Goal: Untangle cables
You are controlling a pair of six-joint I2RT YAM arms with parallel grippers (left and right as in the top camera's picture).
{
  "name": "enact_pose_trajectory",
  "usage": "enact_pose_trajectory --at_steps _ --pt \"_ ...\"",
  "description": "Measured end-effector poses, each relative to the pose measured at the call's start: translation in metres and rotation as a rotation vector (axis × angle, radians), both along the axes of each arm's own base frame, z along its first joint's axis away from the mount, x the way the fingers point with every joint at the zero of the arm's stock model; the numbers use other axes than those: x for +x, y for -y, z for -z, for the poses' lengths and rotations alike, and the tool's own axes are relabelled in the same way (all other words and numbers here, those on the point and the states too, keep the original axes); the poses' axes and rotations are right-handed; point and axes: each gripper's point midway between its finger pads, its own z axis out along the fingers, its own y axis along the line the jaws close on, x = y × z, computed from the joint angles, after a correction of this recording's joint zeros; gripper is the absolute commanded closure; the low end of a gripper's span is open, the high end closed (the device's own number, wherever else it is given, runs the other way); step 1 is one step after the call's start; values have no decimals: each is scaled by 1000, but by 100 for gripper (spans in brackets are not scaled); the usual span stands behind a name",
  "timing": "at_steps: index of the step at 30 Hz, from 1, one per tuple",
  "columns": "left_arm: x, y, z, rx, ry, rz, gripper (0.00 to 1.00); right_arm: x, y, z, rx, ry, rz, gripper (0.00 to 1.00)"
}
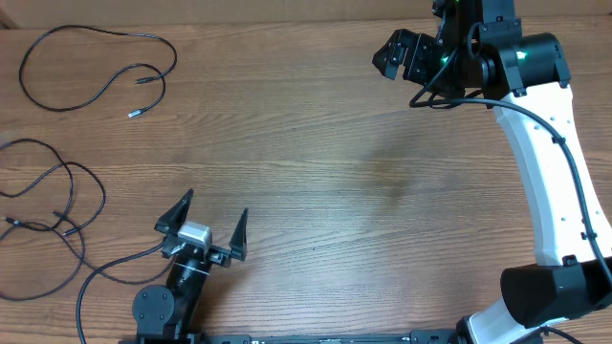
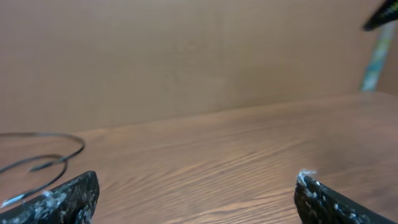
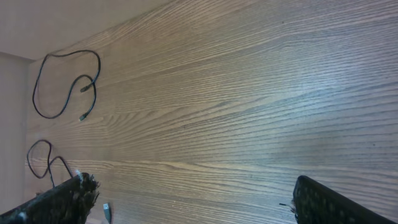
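We find the cables (image 1: pixel 63 222) lying left of the released left end effector (image 1: pixel 215 206), clearly nearer to it than to the far, also released right end effector (image 1: pixel 390 57).

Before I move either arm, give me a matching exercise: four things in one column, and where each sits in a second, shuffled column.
1. far cable loop
2. near cable loops
3. left gripper
4. right gripper

A. open, at the far right of the table
B. by the left edge, strands crossing each other
C. far left corner, lying alone
D. open, at the near edge

Pairs: 1-C, 2-B, 3-D, 4-A.
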Motion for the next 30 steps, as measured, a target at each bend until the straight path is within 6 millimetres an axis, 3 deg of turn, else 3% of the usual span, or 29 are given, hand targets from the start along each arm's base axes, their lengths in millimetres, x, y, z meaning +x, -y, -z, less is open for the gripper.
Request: enact_pose_trajectory --at_steps 2,6,20,30 --pt "2 -8 4 -17 -20 -45 0 0 0 0 0 0 0 0" --pt "5 -23 32 -14 -134 -139 0 0 0 0 0 0 0 0" --pt "8 -57 34 -21 -141 -314 0 0 0 0 0 -1 0 0" --pt "8 -59 34 -15 -140 -323 0 0 0 0 0 0 0 0"
